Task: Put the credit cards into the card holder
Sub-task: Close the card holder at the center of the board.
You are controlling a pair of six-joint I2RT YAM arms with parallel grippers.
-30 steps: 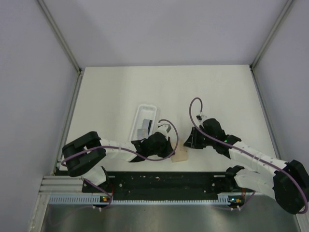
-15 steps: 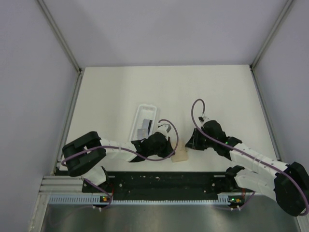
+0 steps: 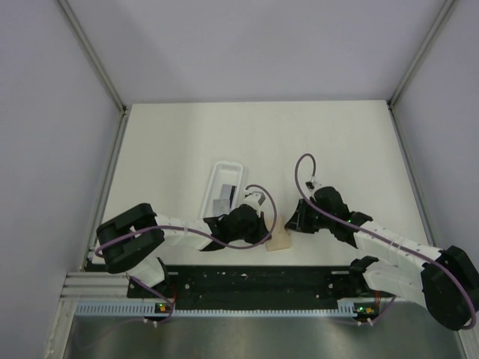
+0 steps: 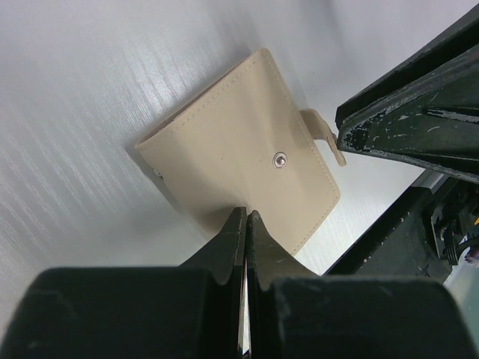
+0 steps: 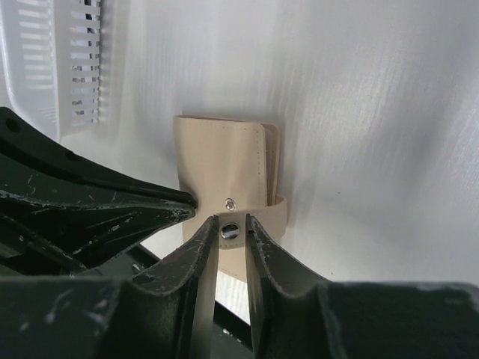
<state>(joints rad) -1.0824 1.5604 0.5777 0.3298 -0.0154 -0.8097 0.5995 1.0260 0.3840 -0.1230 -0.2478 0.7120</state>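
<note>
While the card holder (image 3: 281, 241) is kept at the same spot on the surface (image 3: 337, 142), only a slight shift of the right claw (image 5: 230, 224) toward it is noted over the last second. The closing tab (image 5: 271, 215) is caught between that claw's narrowed fingers, seemingly gripped. The left claw (image 4: 245, 221) is pressed shut at the holder's edge; whether anything is pinched cannot be told. The credit cards (image 3: 225, 196) are left in the tray (image 3: 224, 165), beyond and left of the holder, so opening is judged underway, with no card inserted.
</note>
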